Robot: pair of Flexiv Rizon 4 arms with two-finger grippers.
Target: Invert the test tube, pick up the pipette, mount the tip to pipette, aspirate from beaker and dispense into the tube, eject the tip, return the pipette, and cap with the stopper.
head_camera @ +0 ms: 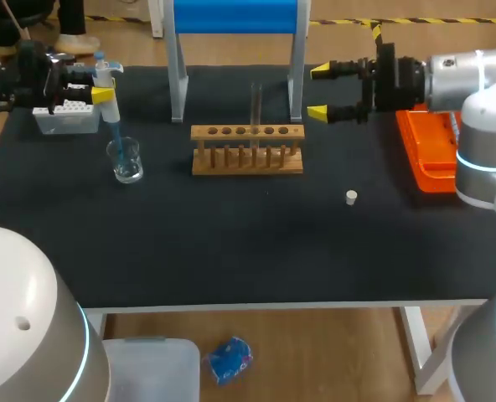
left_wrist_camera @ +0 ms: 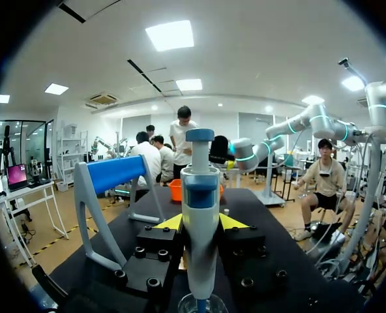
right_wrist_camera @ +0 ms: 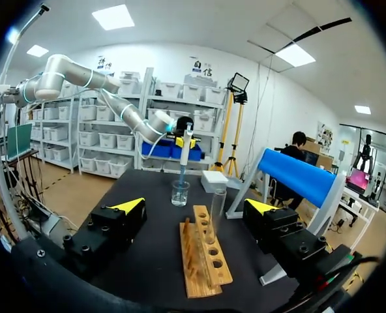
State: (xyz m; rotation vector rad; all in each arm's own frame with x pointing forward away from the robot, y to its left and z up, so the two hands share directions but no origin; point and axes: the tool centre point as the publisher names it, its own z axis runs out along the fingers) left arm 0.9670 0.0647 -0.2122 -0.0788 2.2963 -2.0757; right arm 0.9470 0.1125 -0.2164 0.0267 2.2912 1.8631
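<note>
Our left pincer clasps the pipette, its tip in the beaker beneath; we should draw slowly, held upright. Right pincer hangs released.

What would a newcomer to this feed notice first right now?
Probably the left gripper at the far left, shut on the pipette, whose blue tip dips into the glass beaker. Next, the right gripper, open, yellow tips spread, just right of the wooden rack where a test tube stands upright. A small white stopper lies alone on the table.
</note>
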